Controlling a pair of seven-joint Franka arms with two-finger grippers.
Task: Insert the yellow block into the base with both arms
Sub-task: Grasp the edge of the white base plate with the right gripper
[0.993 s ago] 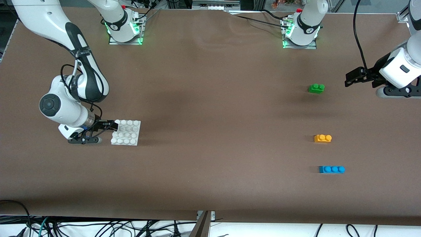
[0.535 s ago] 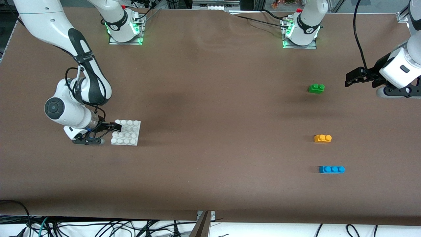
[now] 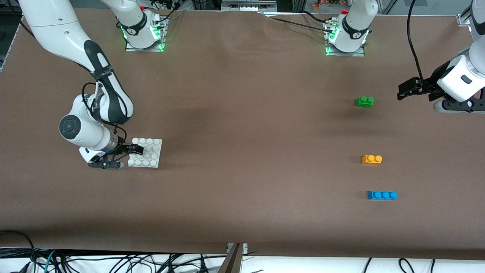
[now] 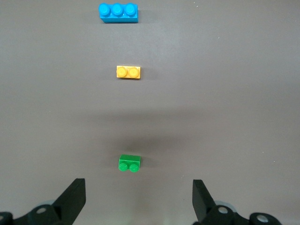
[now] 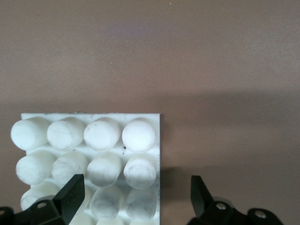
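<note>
The yellow block (image 3: 372, 159) lies on the table toward the left arm's end, between a green brick and a blue brick; it also shows in the left wrist view (image 4: 128, 72). The white studded base (image 3: 150, 153) lies toward the right arm's end. My right gripper (image 3: 135, 149) is open and low at the base's edge, reaching in over its outer studs. In the right wrist view the right gripper (image 5: 135, 197) has one finger over the base (image 5: 157, 140) and the other over bare table. My left gripper (image 3: 402, 92) is open and empty, up beside the green brick, and also shows in its own wrist view (image 4: 139, 201).
The green two-stud brick (image 3: 364, 101) lies farther from the front camera than the yellow block, the blue three-stud brick (image 3: 382, 195) nearer. Both show in the left wrist view, green (image 4: 130, 163) and blue (image 4: 118, 12). Brown table surface spans the middle.
My right arm has moved toward the base, and its open gripper now reaches farther over the base's edge. The left arm and the bricks have not moved.
</note>
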